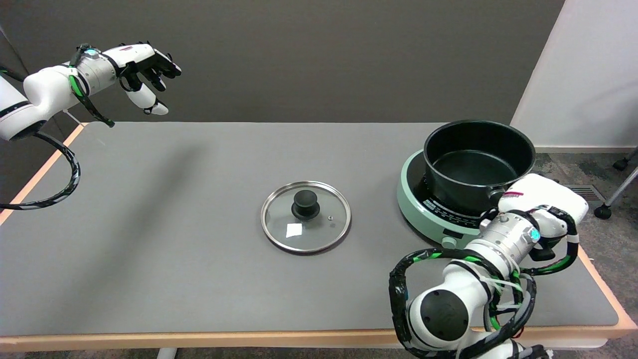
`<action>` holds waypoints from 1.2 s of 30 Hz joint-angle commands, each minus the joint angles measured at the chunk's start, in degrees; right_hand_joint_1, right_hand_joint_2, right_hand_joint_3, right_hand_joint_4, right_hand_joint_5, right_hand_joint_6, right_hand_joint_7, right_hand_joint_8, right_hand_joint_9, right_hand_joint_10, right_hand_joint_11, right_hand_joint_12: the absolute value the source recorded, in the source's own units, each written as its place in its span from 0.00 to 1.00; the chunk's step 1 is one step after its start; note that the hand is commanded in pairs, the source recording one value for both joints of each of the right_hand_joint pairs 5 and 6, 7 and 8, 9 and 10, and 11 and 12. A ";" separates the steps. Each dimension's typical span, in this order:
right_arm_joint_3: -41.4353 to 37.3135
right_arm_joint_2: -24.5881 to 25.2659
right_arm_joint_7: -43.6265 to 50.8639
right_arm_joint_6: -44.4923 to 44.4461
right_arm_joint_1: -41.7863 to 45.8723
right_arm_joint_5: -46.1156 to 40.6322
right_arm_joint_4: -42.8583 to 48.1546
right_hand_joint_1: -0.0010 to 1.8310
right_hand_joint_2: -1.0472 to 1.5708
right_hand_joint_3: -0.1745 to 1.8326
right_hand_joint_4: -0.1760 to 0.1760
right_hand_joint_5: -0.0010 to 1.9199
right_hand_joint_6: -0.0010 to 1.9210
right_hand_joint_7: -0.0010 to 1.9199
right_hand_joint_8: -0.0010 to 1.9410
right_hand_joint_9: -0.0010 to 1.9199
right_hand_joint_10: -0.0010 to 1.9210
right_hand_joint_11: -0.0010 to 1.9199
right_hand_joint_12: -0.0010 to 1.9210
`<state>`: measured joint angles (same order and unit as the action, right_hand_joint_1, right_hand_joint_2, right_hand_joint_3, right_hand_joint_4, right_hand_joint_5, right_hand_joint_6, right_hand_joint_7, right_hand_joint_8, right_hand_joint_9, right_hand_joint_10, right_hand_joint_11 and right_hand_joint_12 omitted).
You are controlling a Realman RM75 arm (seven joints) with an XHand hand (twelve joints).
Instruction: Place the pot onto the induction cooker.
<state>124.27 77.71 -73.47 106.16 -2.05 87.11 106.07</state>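
A grey table (199, 279) fills most of the frame, its wooden edge showing along the bottom and at the left and right borders. At the right of centre sits the pale green induction cooker (413, 192), a round unit with a dark top and a control strip along its near rim. The black pot (478, 159) is held just above that dark top, upright and empty, covering most of the cooking surface; it looks hanging rather than seated, though its base is hidden by its own wall, so I judge this rather than see it.

The right arm comes in from the lower right, and the right hand (543, 199) lies against the pot's near right side, where a handle stub shows at the rim. The white back of the hand faces the camera and hides the fingers, so I cannot tell whether it grips the handle or has let go.

Near the middle of the frame a glass lid (305, 216) with a black knob lies flat on the table, well apart from the cooker.

As to progress, the placing itself appears still under way. What seems left is for the hand to lower the pot onto the cooker, release it and draw clear without nudging the pot.
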 commanded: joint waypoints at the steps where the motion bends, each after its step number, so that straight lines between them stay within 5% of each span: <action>1: -1.15 -1.45 -2.42 0.21 -1.39 -6.52 -1.67 0.58 0.74 0.49 0.21 0.85 0.85 0.85 0.84 0.85 0.85 0.85 0.85; 15: -0.85 -1.61 -1.91 -0.78 -1.48 -4.56 -1.72 0.57 0.74 0.48 0.21 0.85 0.85 0.85 0.84 0.85 0.85 0.85 0.85; 29: 0.22 -1.11 2.97 -2.71 -0.71 -0.23 -0.60 0.54 0.64 0.47 0.23 0.74 0.73 0.74 0.73 0.74 0.73 0.74 0.73; 32: 0.67 -1.00 4.45 -2.58 -0.63 0.30 -0.49 0.54 0.59 0.61 0.32 0.67 0.67 0.67 0.66 0.67 0.67 0.67 0.67; 35: 1.01 -0.68 7.05 -2.63 -0.63 1.18 -0.25 0.54 0.41 1.00 0.51 0.57 0.57 0.57 0.56 0.57 0.57 0.57 0.57; 36: 1.20 -0.55 7.65 -2.58 -0.63 1.42 -0.20 0.55 0.35 1.00 0.61 0.53 0.53 0.53 0.52 0.53 0.53 0.53 0.53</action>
<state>124.01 76.42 -72.05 104.38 -3.09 85.32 105.08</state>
